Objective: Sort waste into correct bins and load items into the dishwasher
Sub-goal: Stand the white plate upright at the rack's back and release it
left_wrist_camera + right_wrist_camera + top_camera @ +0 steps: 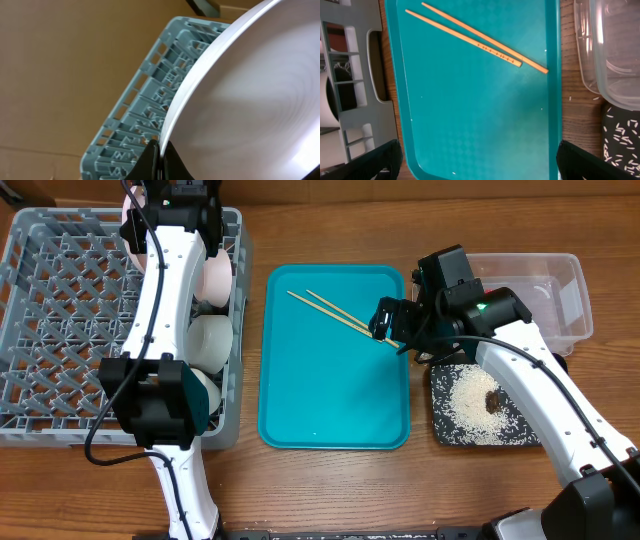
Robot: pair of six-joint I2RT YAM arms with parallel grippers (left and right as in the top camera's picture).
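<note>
My left gripper [159, 161] is shut on the rim of the round pale pink plate [250, 95], holding it on edge at the far right corner of the grey dish rack [60, 320]; the plate also shows in the overhead view [217, 275]. Two white bowls [212, 340] sit in the rack's right side. My right gripper [477, 160] is open and empty above the teal tray [330, 400], near the ends of the wooden chopsticks [335, 313], which also show in the right wrist view [470, 37]. Rice grains [468, 405] and a brown scrap [493, 400] lie in the black tray [530, 440].
The clear plastic tub [550, 295] stands at the back right, behind the black tray. A few loose rice grains [594, 98] lie on the wood between the teal tray and the tub. The rack's left part holds nothing.
</note>
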